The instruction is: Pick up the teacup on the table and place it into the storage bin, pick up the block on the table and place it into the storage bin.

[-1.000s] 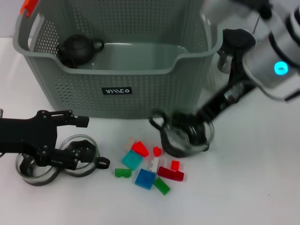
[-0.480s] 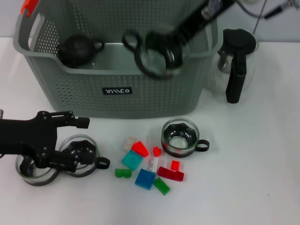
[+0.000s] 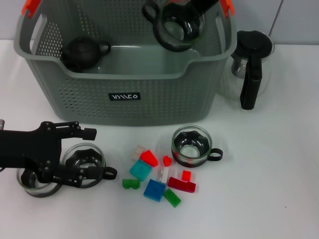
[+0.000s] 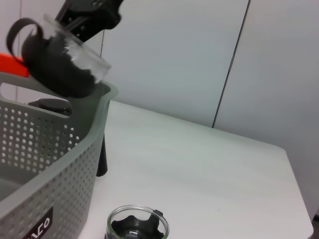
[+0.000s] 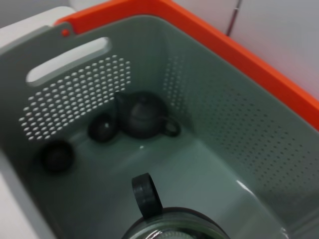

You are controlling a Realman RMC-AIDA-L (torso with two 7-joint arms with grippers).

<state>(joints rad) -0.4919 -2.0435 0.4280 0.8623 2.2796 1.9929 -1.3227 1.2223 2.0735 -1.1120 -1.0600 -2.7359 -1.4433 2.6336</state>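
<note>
Right gripper [image 3: 192, 7]: positioned over the storage bin [image 3: 124, 94], toward its 1 o'clock corner in the head view. It has hold of a glass teacup [image 3: 174, 27] with a dark insert, fingers clamped at the rim. The cup hangs tilted, handle out toward 10 o'clock, above the open interior and clear of the walls.

Left gripper [image 3: 60, 149]: held above the table at 8 o'clock of the bin, fingers spread apart over a second glass cup [image 3: 84, 164], with a third cup [image 3: 35, 181] just beside it. Nothing is lifted.

Recommended conduct of the step: lower the held teacup straight down toward the bare floor [image 5: 209, 174] of the bin before letting go; a release from this height risks a hard landing for glass. Keep it away from the black teapot [image 3: 82, 51] at the 10 o'clock end, and from the two small dark round pieces [image 5: 102, 128] lying near it. Level the cup if possible so that it settles on its base.

Outstanding: one more cup [image 3: 191, 145] stands at 5 o'clock of the bin, and the coloured blocks [image 3: 154, 174] lie scattered beside it, none yet collected. A glass kettle [image 3: 251, 64] stands at 3 o'clock.

Markings: a small black label [image 3: 124, 96] on the bin's front carries white lettering, not legible. No other writing is observed.
</note>
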